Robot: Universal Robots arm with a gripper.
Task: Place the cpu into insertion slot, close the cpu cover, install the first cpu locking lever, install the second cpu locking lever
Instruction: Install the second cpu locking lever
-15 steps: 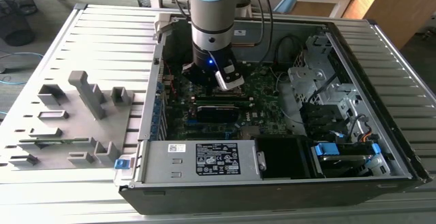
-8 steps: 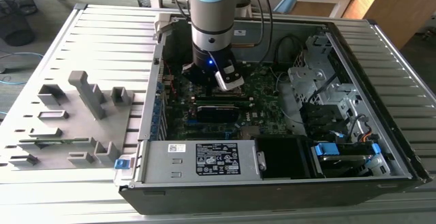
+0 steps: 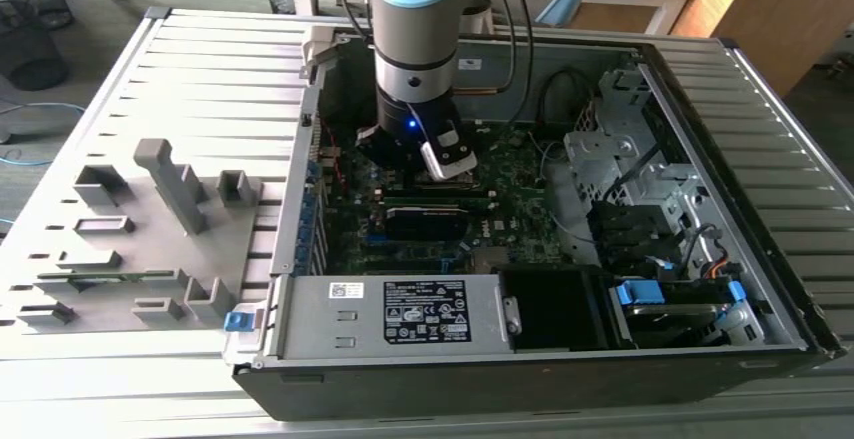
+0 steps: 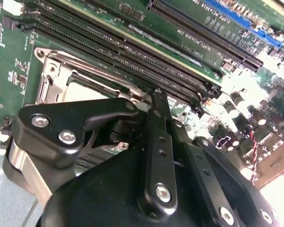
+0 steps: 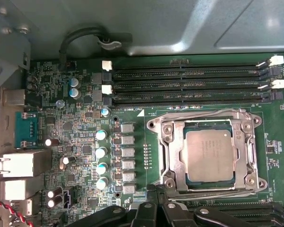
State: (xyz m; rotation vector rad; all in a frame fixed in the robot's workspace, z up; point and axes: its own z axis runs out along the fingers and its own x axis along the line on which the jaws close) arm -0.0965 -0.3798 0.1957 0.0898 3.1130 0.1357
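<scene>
Chip first: in the first wrist view the cpu (image 5: 211,155) lies flat in its socket on the green motherboard (image 5: 75,137), dull silver top up, with the cpu cover (image 5: 206,152) closed down around it as a thin metal frame, its window showing the chip. A thin wire lever (image 5: 199,114) runs along the socket edge nearest the black memory slots (image 5: 184,85). I judge the chip stiff, light and fragile underneath, best left untouched now; the frame is thin springy sheet metal, and the levers are slim, slick wire to be taken at their bent ends.

In the second wrist view my end effector (image 4: 156,101) hangs low over the board, its black linkage in front of the socket, the tip just beside the socket corner facing the memory slots (image 4: 132,56). The tips are together; nothing shows held in them. A part of the metal frame (image 4: 54,75) shows past my links.

In the exterior view my arm (image 3: 416,49) reaches straight down into the open computer case (image 3: 747,189) on the slatted desk (image 3: 120,79), end effector (image 3: 447,164) close above the board.
</scene>
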